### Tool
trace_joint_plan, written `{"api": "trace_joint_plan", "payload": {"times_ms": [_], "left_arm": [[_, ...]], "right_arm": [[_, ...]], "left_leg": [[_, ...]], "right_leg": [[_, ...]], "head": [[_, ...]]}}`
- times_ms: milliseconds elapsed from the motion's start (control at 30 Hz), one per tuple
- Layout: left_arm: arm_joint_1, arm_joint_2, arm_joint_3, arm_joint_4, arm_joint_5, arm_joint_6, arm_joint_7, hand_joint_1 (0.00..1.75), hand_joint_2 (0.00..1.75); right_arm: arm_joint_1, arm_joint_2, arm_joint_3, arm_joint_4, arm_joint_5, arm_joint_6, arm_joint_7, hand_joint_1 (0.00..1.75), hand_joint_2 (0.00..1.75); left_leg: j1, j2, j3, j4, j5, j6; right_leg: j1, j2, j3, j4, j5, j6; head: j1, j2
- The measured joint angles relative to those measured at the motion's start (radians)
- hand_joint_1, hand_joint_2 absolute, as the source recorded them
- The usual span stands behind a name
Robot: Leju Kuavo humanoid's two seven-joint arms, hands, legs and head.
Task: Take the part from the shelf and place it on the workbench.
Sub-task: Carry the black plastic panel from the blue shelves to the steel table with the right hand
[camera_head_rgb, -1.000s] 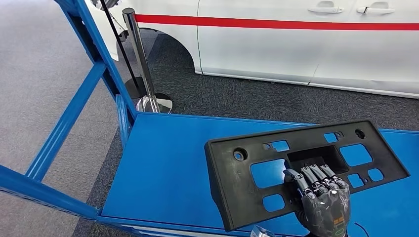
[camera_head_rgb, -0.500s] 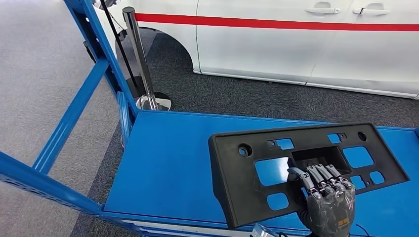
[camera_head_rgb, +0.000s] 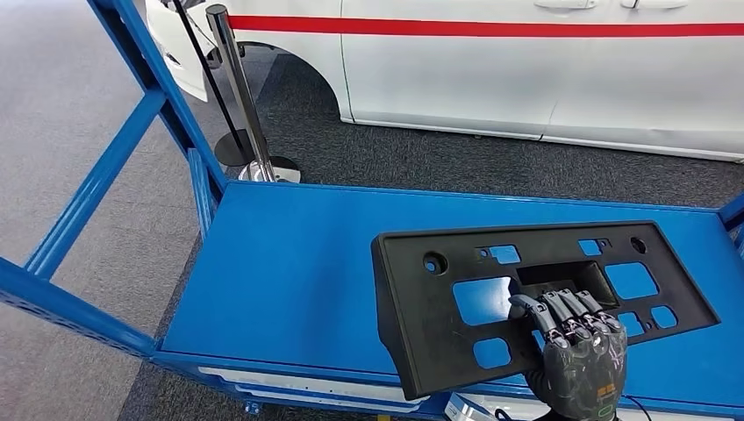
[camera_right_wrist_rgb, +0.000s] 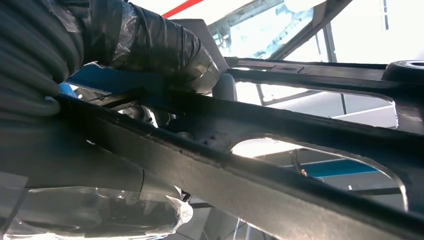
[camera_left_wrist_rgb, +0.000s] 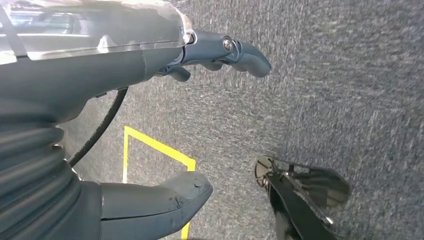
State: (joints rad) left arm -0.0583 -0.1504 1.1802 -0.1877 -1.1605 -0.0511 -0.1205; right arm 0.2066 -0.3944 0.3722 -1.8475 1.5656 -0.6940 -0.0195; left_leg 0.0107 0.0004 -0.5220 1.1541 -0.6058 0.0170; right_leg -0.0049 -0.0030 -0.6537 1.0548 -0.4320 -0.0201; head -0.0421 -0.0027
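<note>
The part is a flat black plastic plate point(camera_head_rgb: 421, 307) with several rectangular cut-outs and round holes. It hangs tilted above the blue shelf deck point(camera_head_rgb: 289, 272), its near edge overhanging the shelf's front. My right hand point(camera_head_rgb: 575, 351) grips it at the near edge, fingers curled over the top beside the central recess. The right wrist view looks up along the plate's underside point(camera_right_wrist_rgb: 300, 150), with the hand point(camera_right_wrist_rgb: 150, 45) wrapped on it. My left hand point(camera_left_wrist_rgb: 165, 125) hangs over grey carpet, fingers apart and holding nothing.
Blue shelf uprights and a slanted brace point(camera_head_rgb: 114, 149) stand at the left. A chrome stanchion post point(camera_head_rgb: 239, 96) rises behind the shelf's left corner. A white car point(camera_head_rgb: 544, 70) with a red stripe is parked on dark carpet beyond the shelf. Yellow floor tape point(camera_left_wrist_rgb: 155, 150) marks the carpet.
The whole view has shifted: more of the shelf's front edge shows and the car sits higher in the picture. My right hand keeps its hold on the plate, which stays in much the same place.
</note>
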Motion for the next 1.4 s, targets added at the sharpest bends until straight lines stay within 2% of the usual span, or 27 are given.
{"api": "trace_joint_plan", "payload": {"times_ms": [33,100,200,233,267,333,367,400,433,500,567,600,633,700,733,800,867,900,967,1033,1100,1133,1200,1233,1267,1367,1400], "left_arm": [[-0.001,0.001,0.0,0.0,0.001,0.0,0.0,0.0,1.75],[-0.003,0.002,0.0,0.0,0.003,0.0,0.0,0.0,1.75],[-0.003,0.002,0.002,0.0,0.004,0.0,0.001,0.0,1.75],[-0.003,0.001,0.002,0.0,0.004,0.0,0.001,0.0,1.75],[-0.003,0.001,0.003,0.0,0.005,0.0,0.002,0.0,1.75],[-0.004,0.001,0.008,0.0,0.006,0.0,0.002,0.0,1.75],[-0.003,0.001,0.011,0.0,0.006,0.0,0.003,0.0,1.75],[-0.003,0.001,0.014,0.0,0.006,0.0,0.003,0.0,1.75],[-0.003,0.001,0.016,0.0,0.006,0.0,0.003,0.0,1.75],[-0.003,0.001,0.019,0.0,0.008,-0.001,0.003,0.0,1.75],[-0.004,0.001,0.021,0.0,0.011,-0.002,0.003,0.0,1.75],[-0.004,0.002,0.023,0.0,0.014,-0.003,0.003,0.0,1.75],[-0.004,0.005,0.026,0.0,0.019,-0.005,0.003,0.0,1.75],[-0.003,0.014,0.037,0.0,0.032,-0.011,0.003,0.0,1.75],[-0.003,0.02,0.043,0.0,0.04,-0.016,0.004,0.0,1.75],[-0.004,0.031,0.053,0.0,0.048,-0.023,0.009,0.0,1.75],[-0.004,0.045,0.062,0.0,0.05,-0.026,0.018,0.0,1.75],[-0.004,0.051,0.067,0.0,0.051,-0.027,0.022,0.0,1.75],[-0.004,0.061,0.073,0.0,0.05,-0.026,0.029,0.0,1.75],[-0.005,0.068,0.076,0.0,0.049,-0.026,0.032,0.0,1.75],[-0.007,0.074,0.077,0.0,0.048,-0.026,0.032,0.0,1.75],[-0.007,0.076,0.077,0.0,0.048,-0.026,0.032,0.0,1.75],[-0.007,0.079,0.081,0.0,0.048,-0.026,0.032,0.0,1.75],[-0.007,0.08,0.084,0.0,0.048,-0.026,0.033,0.0,1.75],[-0.008,0.081,0.087,0.0,0.048,-0.026,0.033,0.0,1.75],[-0.008,0.081,0.092,0.0,0.048,-0.026,0.033,0.0,1.75],[-0.008,0.081,0.092,0.0,0.048,-0.026,0.033,0.0,1.75]], "right_arm": [[-0.001,0.0,0.001,0.0,0.0,0.0,0.001,1.75,1.75],[-0.003,0.0,0.002,0.0,0.0,0.0,0.003,1.75,1.75],[-0.008,-0.002,0.006,0.003,-0.004,0.0,0.003,1.75,1.75],[-0.01,-0.003,0.007,0.004,-0.006,-0.001,0.003,1.75,1.75],[-0.012,-0.005,0.009,0.006,-0.008,-0.001,0.002,1.75,1.75],[-0.017,-0.006,0.012,0.011,-0.01,-0.001,0.001,1.75,1.75],[-0.018,-0.006,0.014,0.014,-0.011,-0.001,-0.001,1.75,1.75],[-0.019,-0.006,0.017,0.017,-0.012,-0.001,-0.002,1.75,1.75],[-0.021,-0.006,0.019,0.019,-0.012,-0.001,-0.004,1.75,1.75],[-0.029,-0.006,0.023,0.022,-0.013,-0.001,-0.006,1.75,1.75],[-0.042,-0.006,0.028,0.024,-0.014,-0.001,-0.011,1.75,1.75],[-0.051,-0.005,0.033,0.026,-0.016,-0.001,-0.015,1.75,1.75],[-0.064,-0.002,0.041,0.031,-0.017,-0.001,-0.019,1.75,1.75],[-0.102,0.017,0.069,0.059,-0.013,-0.001,-0.023,1.75,1.75],[-0.126,0.032,0.087,0.079,-0.009,-0.001,-0.022,1.75,1.75],[-0.172,0.067,0.125,0.124,-0.002,-0.001,-0.013,1.75,1.75],[-0.218,0.099,0.162,0.17,-0.003,0.0,0.003,1.75,1.75],[-0.239,0.112,0.18,0.192,-0.005,0.0,0.012,1.75,1.75],[-0.27,0.13,0.21,0.226,-0.008,-0.001,0.024,1.75,1.75],[-0.29,0.142,0.229,0.246,-0.009,-0.001,0.029,1.75,1.75],[-0.305,0.151,0.239,0.257,-0.01,-0.001,0.032,1.75,1.75],[-0.311,0.155,0.243,0.262,-0.01,-0.001,0.033,1.75,1.75],[-0.318,0.16,0.249,0.271,-0.011,-0.001,0.035,1.75,1.75],[-0.32,0.161,0.252,0.276,-0.011,-0.001,0.035,1.75,1.75],[-0.322,0.162,0.253,0.28,-0.011,-0.001,0.035,1.75,1.75],[-0.33,0.162,0.257,0.292,-0.011,-0.001,0.035,1.75,1.75],[-0.33,0.162,0.258,0.296,-0.011,-0.001,0.035,1.75,1.75]], "left_leg": [[-0.005,0.001,0.043,-0.073,0.018,0.011],[-0.014,0.003,0.087,-0.158,0.034,0.021],[-0.014,0.004,0.075,-0.182,0.065,0.023],[-0.011,0.006,0.066,-0.188,0.079,0.028],[-0.008,0.009,0.055,-0.195,0.094,0.033],[-0.008,0.012,0.029,-0.194,0.117,0.038],[-0.008,0.013,0.014,-0.192,0.128,0.037],[-0.008,0.014,-0.001,-0.188,0.138,0.036],[-0.007,0.014,-0.018,-0.182,0.147,0.033],[-0.004,0.013,-0.052,-0.162,0.159,0.024],[-0.004,0.012,-0.08,-0.14,0.166,0.013],[-0.005,0.011,-0.087,-0.133,0.171,0.006],[-0.006,0.011,-0.092,-0.13,0.177,-0.002],[-0.003,0.011,-0.098,-0.128,0.185,-0.018],[-0.001,0.01,-0.106,-0.118,0.171,-0.025],[0.002,0.008,-0.135,-0.048,0.091,-0.036],[0.002,0.007,-0.168,0.074,0.004,-0.042],[0.002,0.006,-0.173,0.124,-0.012,-0.043],[0.001,0.006,-0.139,0.131,0.024,-0.037],[-0.004,0.004,-0.039,0.012,0.07,-0.022],[-0.012,0.004,0.059,-0.134,0.066,-0.007],[-0.015,0.004,0.083,-0.175,0.06,-0.002],[-0.016,0.005,0.082,-0.194,0.077,0.006],[-0.015,0.006,0.078,-0.202,0.09,0.012],[-0.012,0.008,0.069,-0.208,0.104,0.018],[-0.011,0.013,0.023,-0.203,0.14,0.03],[-0.011,0.014,0.003,-0.196,0.15,0.031]], "right_leg": [[0.003,0.0,-0.005,0.0,0.007,0.002],[0.003,-0.002,-0.009,-0.005,0.025,0.01],[-0.001,-0.002,-0.013,-0.016,0.042,0.028],[-0.002,-0.001,-0.019,-0.007,0.022,0.033],[-0.002,0.001,-0.028,0.02,-0.016,0.037],[-0.008,0.002,-0.052,0.129,-0.119,0.045],[-0.011,0.002,-0.06,0.188,-0.149,0.049],[-0.014,0.002,-0.059,0.231,-0.155,0.054],[-0.017,0.001,-0.044,0.244,-0.138,0.058],[-0.025,0.001,0.036,0.165,-0.086,0.064],[-0.023,0.003,0.13,0.033,-0.09,0.061],[-0.02,0.004,0.154,-0.009,-0.103,0.057],[-0.015,0.005,0.161,-0.026,-0.113,0.049],[-0.013,0.005,0.147,-0.029,-0.1,0.029],[-0.014,0.004,0.137,-0.03,-0.089,0.018],[-0.015,0.001,0.11,-0.033,-0.065,0.0],[-0.012,0.001,0.078,-0.031,-0.041,-0.008],[-0.009,0.0,0.062,-0.03,-0.029,-0.009],[-0.004,-0.001,0.031,-0.027,-0.007,-0.009],[0.001,-0.002,0.006,-0.024,0.013,-0.007],[0.004,-0.004,-0.007,-0.024,0.033,0.0],[0.002,-0.006,-0.008,-0.027,0.044,0.005],[-0.001,-0.008,-0.009,-0.037,0.062,0.016],[-0.002,-0.007,-0.012,-0.034,0.054,0.022],[-0.002,-0.005,-0.02,-0.016,0.027,0.027],[-0.007,-0.001,-0.056,0.14,-0.128,0.04],[-0.009,-0.001,-0.064,0.201,-0.158,0.043]], "head": [[0.0,0.0],[0.0,0.0],[0.0,0.0],[0.001,0.0],[0.001,0.0],[0.001,0.0],[0.001,0.0],[0.001,0.0],[0.001,0.0],[0.001,0.0],[0.001,0.0],[0.001,0.0],[0.001,0.0],[0.001,0.0],[0.0,0.0],[0.0,0.0],[0.0,0.0],[0.0,0.0],[0.0,0.0],[0.0,0.0],[0.0,0.0],[0.0,0.0],[0.0,0.0],[-0.001,0.0],[0.0,0.0],[0.0,0.0],[0.0,0.0]]}}
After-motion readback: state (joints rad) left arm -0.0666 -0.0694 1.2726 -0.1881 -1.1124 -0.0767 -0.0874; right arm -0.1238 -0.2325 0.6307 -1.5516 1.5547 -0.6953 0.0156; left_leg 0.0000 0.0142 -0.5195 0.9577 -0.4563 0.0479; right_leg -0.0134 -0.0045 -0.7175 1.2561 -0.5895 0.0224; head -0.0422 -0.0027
